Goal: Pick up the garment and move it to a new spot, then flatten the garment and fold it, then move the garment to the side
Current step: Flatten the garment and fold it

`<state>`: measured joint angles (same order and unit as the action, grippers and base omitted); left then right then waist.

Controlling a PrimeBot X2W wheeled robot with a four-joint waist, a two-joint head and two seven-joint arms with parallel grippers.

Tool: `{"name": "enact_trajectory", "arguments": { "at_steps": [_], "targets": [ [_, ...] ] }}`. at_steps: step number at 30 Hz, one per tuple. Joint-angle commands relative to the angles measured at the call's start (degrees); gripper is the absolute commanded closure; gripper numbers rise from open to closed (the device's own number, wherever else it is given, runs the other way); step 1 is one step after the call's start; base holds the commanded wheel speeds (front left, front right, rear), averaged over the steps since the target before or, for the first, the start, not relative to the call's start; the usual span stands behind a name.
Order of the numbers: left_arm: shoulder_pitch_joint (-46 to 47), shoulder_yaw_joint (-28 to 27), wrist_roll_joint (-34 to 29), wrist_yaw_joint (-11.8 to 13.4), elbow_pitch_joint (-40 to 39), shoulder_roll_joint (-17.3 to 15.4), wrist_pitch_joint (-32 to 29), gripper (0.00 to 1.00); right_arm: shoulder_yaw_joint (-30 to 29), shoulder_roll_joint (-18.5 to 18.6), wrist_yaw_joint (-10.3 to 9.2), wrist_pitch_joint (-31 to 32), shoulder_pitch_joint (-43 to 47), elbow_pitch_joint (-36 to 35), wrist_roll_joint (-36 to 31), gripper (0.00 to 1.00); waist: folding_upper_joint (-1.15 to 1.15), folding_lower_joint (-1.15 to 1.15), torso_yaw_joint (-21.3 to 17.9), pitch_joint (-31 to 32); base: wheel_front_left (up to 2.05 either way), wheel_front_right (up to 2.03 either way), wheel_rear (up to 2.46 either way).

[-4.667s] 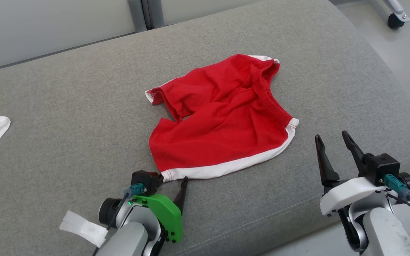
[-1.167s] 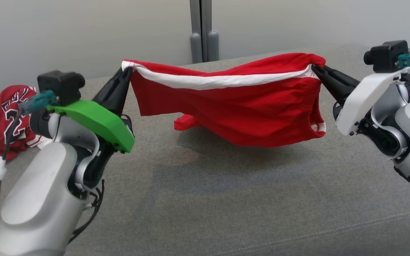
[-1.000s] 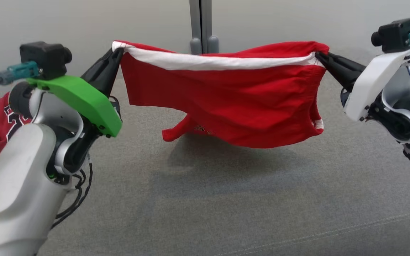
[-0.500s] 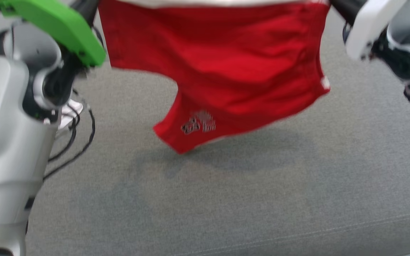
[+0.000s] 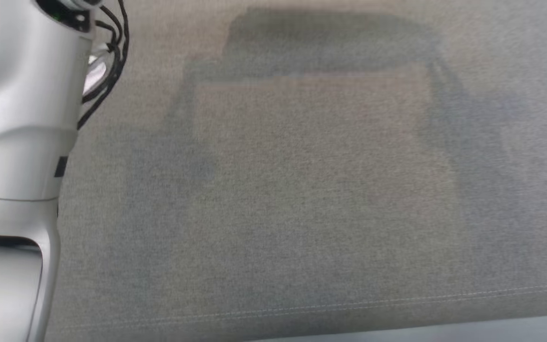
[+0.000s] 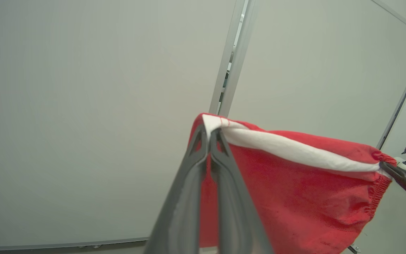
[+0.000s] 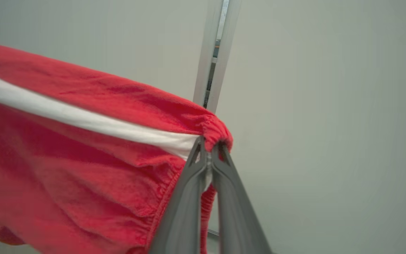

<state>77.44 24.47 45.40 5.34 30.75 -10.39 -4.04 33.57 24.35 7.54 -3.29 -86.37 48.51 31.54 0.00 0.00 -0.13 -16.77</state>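
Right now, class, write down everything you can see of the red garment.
The red garment looks like knit cloth with a white band along its top edge and a gathered elastic hem. It hangs stretched between the left gripper and the right gripper, each shut on one upper corner; the rest droops below.

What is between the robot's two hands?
Red shorts stretch from the left hand to the right hand, each pinching a corner; the left wrist view shows it.

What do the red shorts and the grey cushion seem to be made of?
The red shorts: soft knit, probably cotton jersey, matte; it drapes and gathers at an elastic waistband. The grey cushion: woven upholstery fabric, matte, fine heathered weave, stitched seam.
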Motion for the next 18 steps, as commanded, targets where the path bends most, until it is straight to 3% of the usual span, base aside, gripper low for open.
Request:
{"name": "enact_trajectory", "arguments": {
  "at_steps": [1, 6, 11, 18],
  "targets": [
    [-1.4, 0.7, -0.1, -1.3, 1.4, 0.1, 0.8, 1.00, 0.3, -0.6, -0.10, -1.5, 1.2, 2.3, -0.2, 1.00, 0.00, 0.00, 4.5, -6.7, 0.00, 0.00, 0.00],
    [-8.0, 2.4, 1.2, -4.7, 3.6, 0.6, 1.9, 1.00, 4.2, -2.1, -0.10, -2.7, 8.2, 5.0, 3.5, 1.00, 0.00, 0.00, 4.8, -7.7, 0.00, 0.00, 0.00],
    [-16.5, 2.9, 2.8, -6.8, 0.8, -1.3, 2.5, 1.00, 10.5, 0.1, -0.10, -3.2, 15.6, 0.4, 9.2, 1.00, 0.00, 0.00, 3.6, -7.4, 0.00, 0.00, 0.00],
    [-29.0, 2.9, 3.5, -5.7, -9.2, -5.4, 3.1, 1.00, 18.0, 4.1, -0.09, -3.9, 22.6, -9.0, 16.5, 1.00, 0.00, 0.00, 1.4, -5.7, 0.00, 0.00, 0.00]
  ]
}}
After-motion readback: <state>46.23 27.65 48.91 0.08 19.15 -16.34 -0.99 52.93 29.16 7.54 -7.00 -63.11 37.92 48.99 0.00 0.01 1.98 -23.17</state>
